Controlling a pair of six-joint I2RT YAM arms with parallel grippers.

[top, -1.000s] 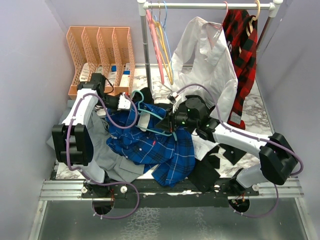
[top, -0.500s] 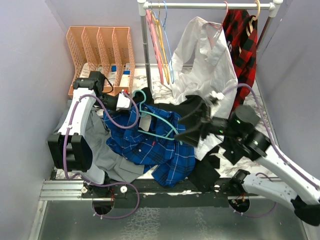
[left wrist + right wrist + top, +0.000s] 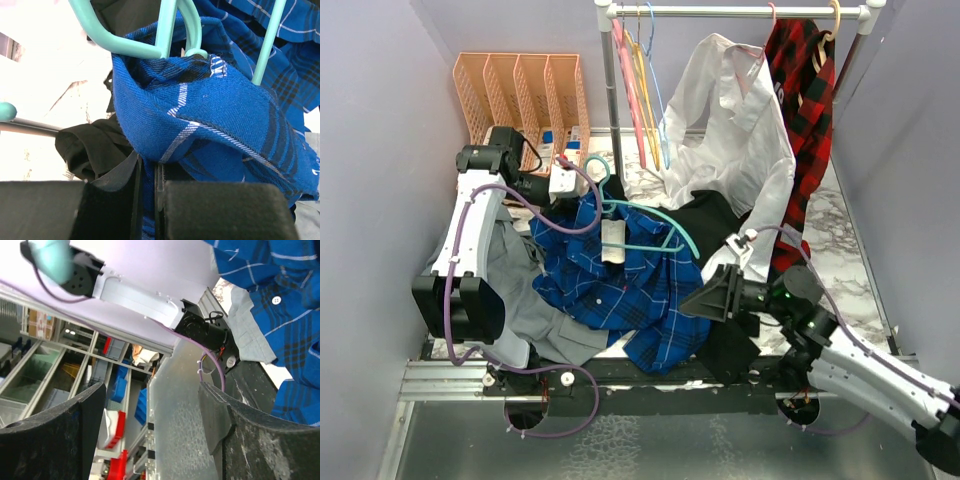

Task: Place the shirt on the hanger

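Note:
The royal-blue plaid shirt (image 3: 620,285) lies crumpled on the table's middle. The teal hanger (image 3: 645,228) lies on its upper part, with its hook (image 3: 597,168) toward the far left. My left gripper (image 3: 578,188) is shut on a fold of the shirt's collar edge, next to the hook. In the left wrist view the blue fabric (image 3: 200,115) is pinched between the jaws of the left gripper (image 3: 147,175), with hanger bars (image 3: 167,30) just above. My right gripper (image 3: 712,297) is open and empty at the shirt's near right edge. The right wrist view shows the right gripper (image 3: 155,435) and the shirt (image 3: 280,300).
A grey shirt (image 3: 520,290) lies under the blue one on the left. Black cloth (image 3: 705,215) lies to the right. A rail (image 3: 740,12) holds pink hangers (image 3: 635,90), a white shirt (image 3: 735,130) and a red-black plaid shirt (image 3: 810,90). A peach file rack (image 3: 520,100) stands far left.
My right arm has let go near the hanger and drawn back to the near right, jaws open. My left gripper has lifted the collar a little; the hanger shifted with it.

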